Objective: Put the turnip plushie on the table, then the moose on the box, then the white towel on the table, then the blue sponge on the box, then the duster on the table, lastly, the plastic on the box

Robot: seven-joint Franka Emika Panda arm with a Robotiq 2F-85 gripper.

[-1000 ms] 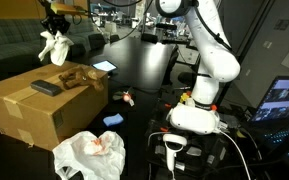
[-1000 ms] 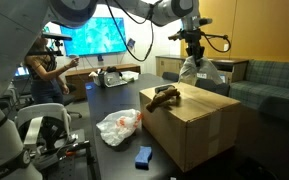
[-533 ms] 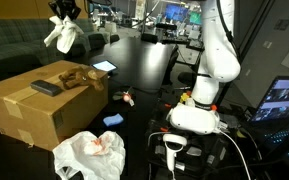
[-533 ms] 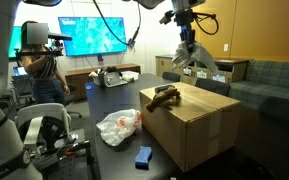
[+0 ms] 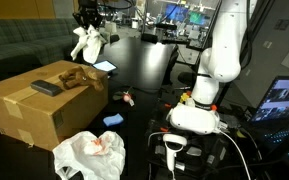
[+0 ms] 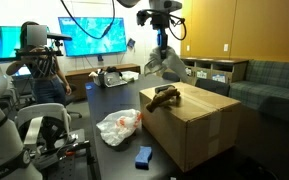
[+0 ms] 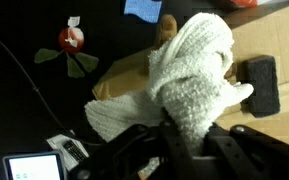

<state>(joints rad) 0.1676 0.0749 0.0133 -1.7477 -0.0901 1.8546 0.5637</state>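
Above box (image 5: 29, 110) edge: gripper (image 5: 88, 27) clamped on towel (image 5: 84, 45); moose (image 5: 76, 76), duster (image 5: 46, 87) on box top; turnip (image 5: 127, 97) on table (image 5: 149, 72).

You've got a person (image 6: 39, 70) in a headset standing just beside a large lit wall screen (image 6: 92, 35). A dark sofa (image 6: 256, 78) runs along the wall, with a low wooden shelf unit (image 6: 216, 72) next to it. A small lit tablet (image 5: 103, 67) lies flat, and another monitor (image 5: 286, 100) glows at the frame's edge

One of each — box (image 5: 29, 110), moose (image 5: 76, 76), duster (image 5: 46, 87), white towel (image 5: 86, 42), blue sponge (image 5: 113, 120), turnip plushie (image 5: 127, 97), crumpled plastic (image 5: 89, 155), table (image 5: 144, 75) — and one person (image 6: 39, 75), at nine o'clock.
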